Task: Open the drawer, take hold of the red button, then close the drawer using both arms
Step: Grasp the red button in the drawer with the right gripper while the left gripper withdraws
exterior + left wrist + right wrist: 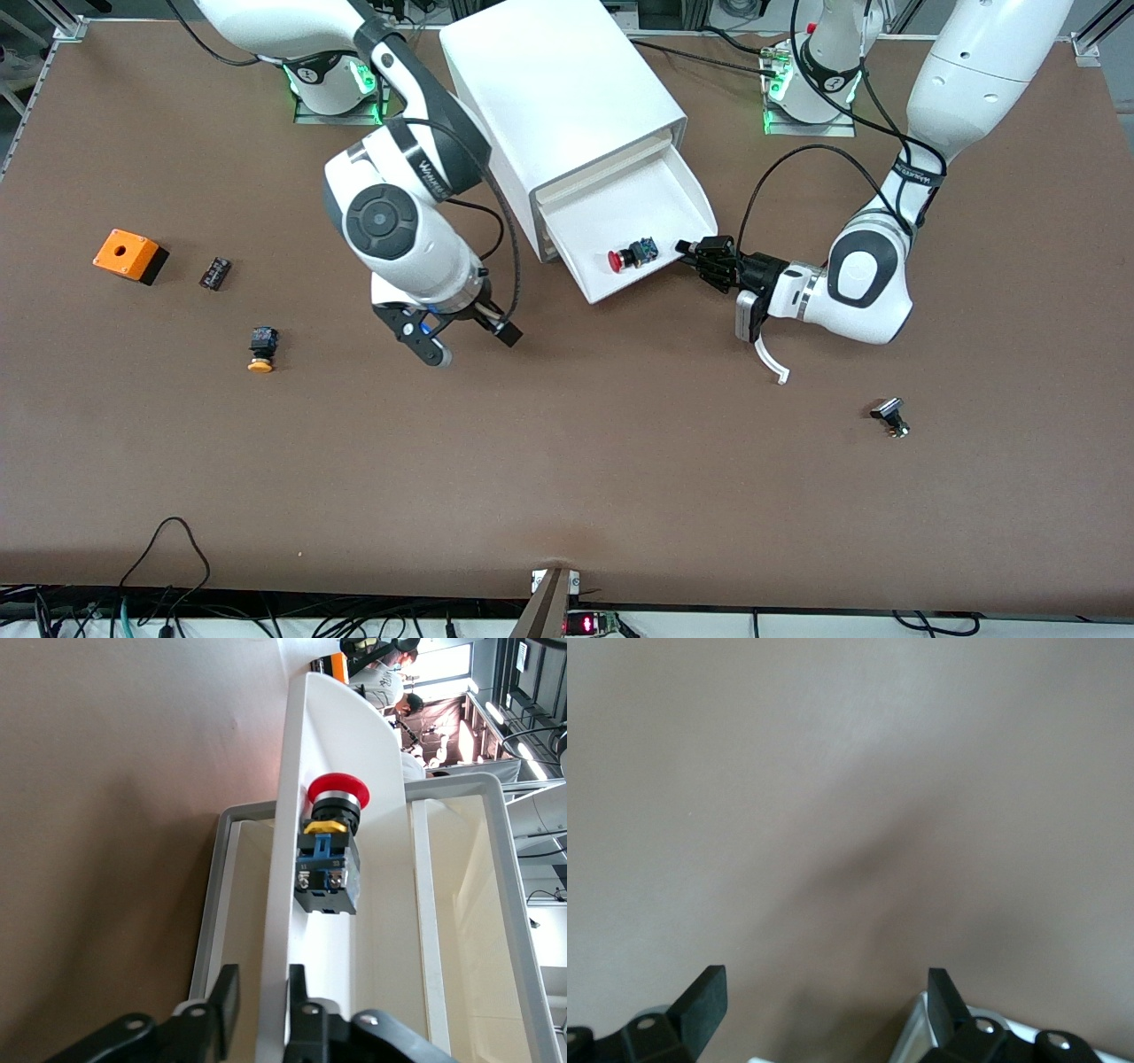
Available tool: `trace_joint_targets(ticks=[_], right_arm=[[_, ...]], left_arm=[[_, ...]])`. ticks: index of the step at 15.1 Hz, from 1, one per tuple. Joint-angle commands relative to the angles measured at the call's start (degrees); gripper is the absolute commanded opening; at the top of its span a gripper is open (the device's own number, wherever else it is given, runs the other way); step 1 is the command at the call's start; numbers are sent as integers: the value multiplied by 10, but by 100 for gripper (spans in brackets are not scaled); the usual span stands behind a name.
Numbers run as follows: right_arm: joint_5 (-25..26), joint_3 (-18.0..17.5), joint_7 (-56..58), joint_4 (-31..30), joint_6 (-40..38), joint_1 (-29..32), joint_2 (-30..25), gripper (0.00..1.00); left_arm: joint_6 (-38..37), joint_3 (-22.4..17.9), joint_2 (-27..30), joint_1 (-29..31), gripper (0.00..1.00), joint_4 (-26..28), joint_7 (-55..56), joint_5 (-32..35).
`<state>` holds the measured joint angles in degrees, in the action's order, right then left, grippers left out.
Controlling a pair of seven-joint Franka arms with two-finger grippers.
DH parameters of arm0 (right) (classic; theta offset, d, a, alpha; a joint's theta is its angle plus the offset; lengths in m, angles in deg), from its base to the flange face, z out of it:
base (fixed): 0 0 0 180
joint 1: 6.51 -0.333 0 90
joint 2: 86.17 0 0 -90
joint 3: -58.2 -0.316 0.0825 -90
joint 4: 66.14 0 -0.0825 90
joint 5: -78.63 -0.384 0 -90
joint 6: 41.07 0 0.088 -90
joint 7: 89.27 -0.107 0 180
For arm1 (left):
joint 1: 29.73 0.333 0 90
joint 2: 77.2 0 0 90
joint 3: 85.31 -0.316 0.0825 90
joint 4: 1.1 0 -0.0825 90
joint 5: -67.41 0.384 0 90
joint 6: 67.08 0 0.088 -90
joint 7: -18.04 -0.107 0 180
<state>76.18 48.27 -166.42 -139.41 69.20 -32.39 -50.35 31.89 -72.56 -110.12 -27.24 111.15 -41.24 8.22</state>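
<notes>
Brown table [567,461]: button [632,255] lies sideways in drawer [625,221], red cap toward right arm's end. Left gripper [687,247] straddles drawer's front wall, fingers slightly apart; right gripper [469,341] hangs wide.

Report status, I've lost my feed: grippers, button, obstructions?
Left gripper straddles the open drawer's front wall. Right gripper open over bare table. Red button in drawer, nothing covering it.
</notes>
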Motion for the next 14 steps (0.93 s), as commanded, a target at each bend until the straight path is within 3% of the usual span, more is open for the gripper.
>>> trace_joint_targets(ticks=[1,8,14], right_arm=[[-4,3,-58,63,-14,-27,37,100],[-4,3,-199,91,31,-91,56,100],[-1,5,-310,91,71,-151,83,100]], left_arm=[[-10,-4,6,8,100,-40,22,51],[-166,-4,10,30,100,-244,301,254],[-252,4,25,23,100,-359,466,403]])
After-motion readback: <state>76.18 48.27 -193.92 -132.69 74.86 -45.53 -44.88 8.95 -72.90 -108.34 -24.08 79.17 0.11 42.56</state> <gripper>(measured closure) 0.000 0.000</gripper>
